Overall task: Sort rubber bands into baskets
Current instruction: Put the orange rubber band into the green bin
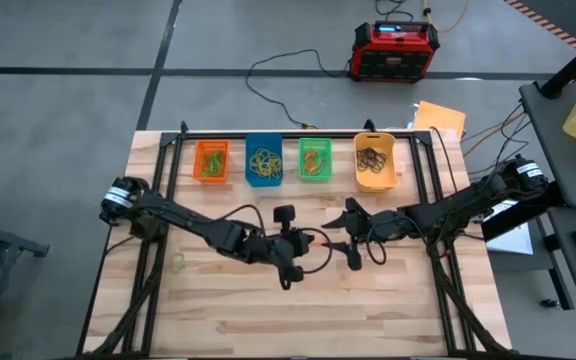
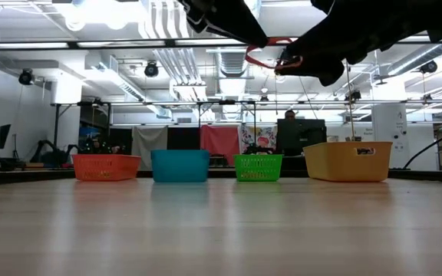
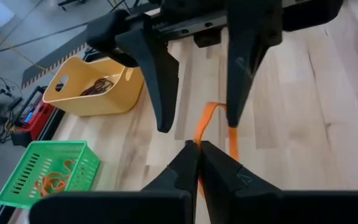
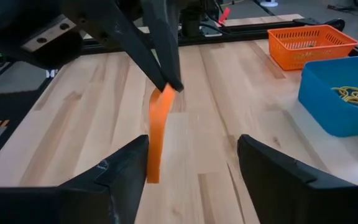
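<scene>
My left gripper (image 3: 199, 154) is shut on an orange rubber band (image 3: 211, 118), high above the table's middle (image 2: 271, 52). My right gripper (image 4: 194, 168) faces it, open, with a finger on either side of the band (image 4: 156, 134). The four baskets stand in a row at the far edge: orange (image 1: 211, 160), blue (image 1: 263, 160), green (image 1: 315, 158) and yellow-orange (image 1: 375, 160), each with bands inside. A pale green band (image 1: 178, 263) lies flat on the table at the near left. My left gripper pinches one end of the orange band (image 3: 197, 144) between its two fingertips, coming slanted downward from the table's left. The band is lifted clear of the table and stretches toward my right gripper. My right gripper has the band's other end (image 3: 230, 127) against one open finger (image 3: 238, 74); I cannot tell whether the band is looped round it.
A red-and-black box (image 1: 395, 50) with cables stands on the floor beyond the table. Black frame rails (image 1: 298, 133) run behind the baskets and along both sides. The wooden table top (image 1: 298, 310) nearer the front is bare except for the pale green band.
</scene>
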{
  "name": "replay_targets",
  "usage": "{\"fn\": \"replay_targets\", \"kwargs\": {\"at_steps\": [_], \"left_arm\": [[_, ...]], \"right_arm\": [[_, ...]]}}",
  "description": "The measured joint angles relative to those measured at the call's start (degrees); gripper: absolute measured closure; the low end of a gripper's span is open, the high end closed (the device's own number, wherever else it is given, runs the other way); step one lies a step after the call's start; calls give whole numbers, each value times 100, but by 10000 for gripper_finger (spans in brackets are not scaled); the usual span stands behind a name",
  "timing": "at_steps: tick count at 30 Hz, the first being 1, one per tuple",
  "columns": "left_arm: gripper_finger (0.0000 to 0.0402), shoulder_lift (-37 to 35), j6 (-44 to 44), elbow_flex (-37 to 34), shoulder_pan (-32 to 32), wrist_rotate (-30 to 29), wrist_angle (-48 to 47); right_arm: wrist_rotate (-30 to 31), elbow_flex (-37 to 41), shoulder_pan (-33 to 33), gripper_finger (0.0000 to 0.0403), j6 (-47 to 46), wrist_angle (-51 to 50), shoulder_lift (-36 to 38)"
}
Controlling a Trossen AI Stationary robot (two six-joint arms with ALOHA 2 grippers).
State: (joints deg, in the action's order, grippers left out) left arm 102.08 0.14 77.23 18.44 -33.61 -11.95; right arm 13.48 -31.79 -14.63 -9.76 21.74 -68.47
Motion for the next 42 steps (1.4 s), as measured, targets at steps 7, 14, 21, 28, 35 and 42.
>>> {"fn": "replay_targets", "kwargs": {"at_steps": [7,14,21,28,35,42], "left_arm": [[401,0,107,-2,-11,0,44],[400,2,83,-4,-17,-300,108],[339,-2,66,-9,-17,-297,28],[240,-168,94,-11,-17,-463,-447],[200,-505,-91,-11,-7,-480,-1301],[205,-791,-640,-183,-4,-484,-2045]], "right_arm": [[-14,0,0,267,90,0,0],[-19,0,0,386,186,-23,0],[-18,-1,2,394,139,-61,1],[375,-355,137,394,-75,-982,9],[911,-1474,1123,394,117,-3201,9],[502,-2129,2748,394,1033,-3606,-82]]}}
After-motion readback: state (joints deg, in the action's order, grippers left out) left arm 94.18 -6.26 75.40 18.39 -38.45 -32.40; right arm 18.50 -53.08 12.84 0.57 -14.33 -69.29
